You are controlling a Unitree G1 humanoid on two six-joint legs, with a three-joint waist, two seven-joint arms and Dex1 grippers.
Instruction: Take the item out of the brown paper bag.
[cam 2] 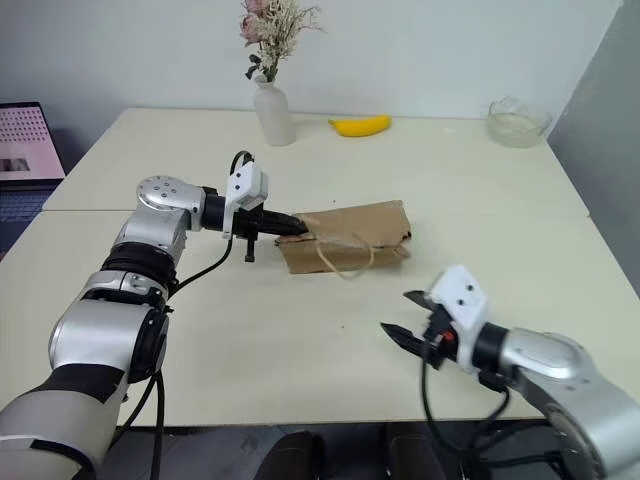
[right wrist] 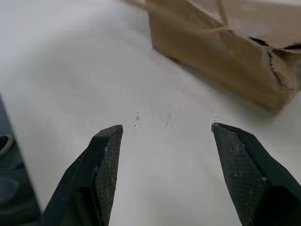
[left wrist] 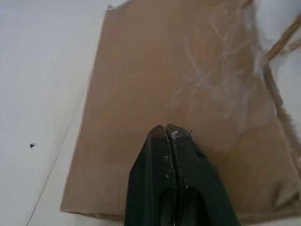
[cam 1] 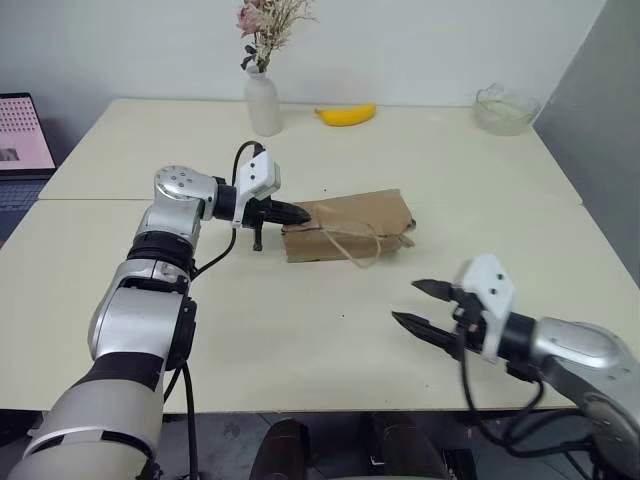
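Still early: brown paper bag (cam 1: 348,227) flat on bench (cam 1: 300,330), item unseen; left end effector (cam 1: 296,213) pressed together at bag's edge, right end effector (cam 1: 422,305) apart, well clear.

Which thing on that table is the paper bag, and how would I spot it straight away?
Start at the big cream table and look to its middle, between the two robot arms. The brown paper bag lies flat there, creased, with thin looped cord handles, and the left gripper is shut at its near-left edge. Unlike the white vase, banana and glass bowl at the far edge, it is flat, brown and rectangular.
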